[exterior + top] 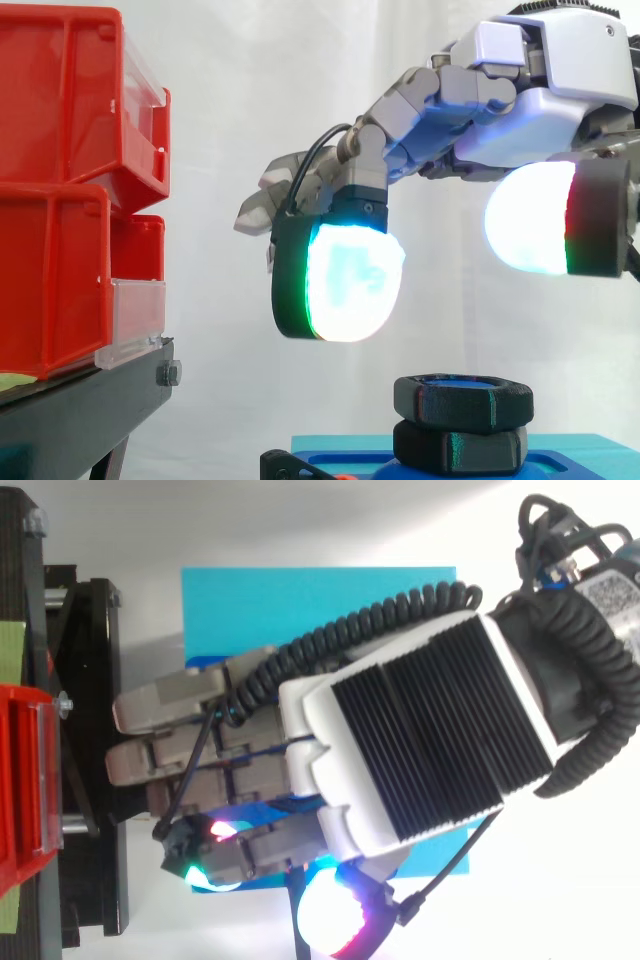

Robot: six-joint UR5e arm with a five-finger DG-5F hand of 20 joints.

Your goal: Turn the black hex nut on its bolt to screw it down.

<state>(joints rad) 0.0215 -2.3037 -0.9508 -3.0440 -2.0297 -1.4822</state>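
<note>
In the side view, a black hex nut [462, 398] sits on a blue bolt above a second black hex piece [460, 447] on the blue base [570, 452]. My hand [490, 125] hovers above the nut without touching it. One glowing fingertip pad [350, 280] hangs to the nut's upper left, and the thumb's pad [530, 215] hangs to its upper right. The fingers are spread and relaxed, with nothing between them. In the top view my hand [400, 730] covers the nut, and the blue base [300, 600] shows around it.
Stacked red bins [60, 200] on a black stand [90, 400] fill the left of the side view. In the top view a red bin [20, 780] and the stand [90, 730] lie close to the fingertips' left.
</note>
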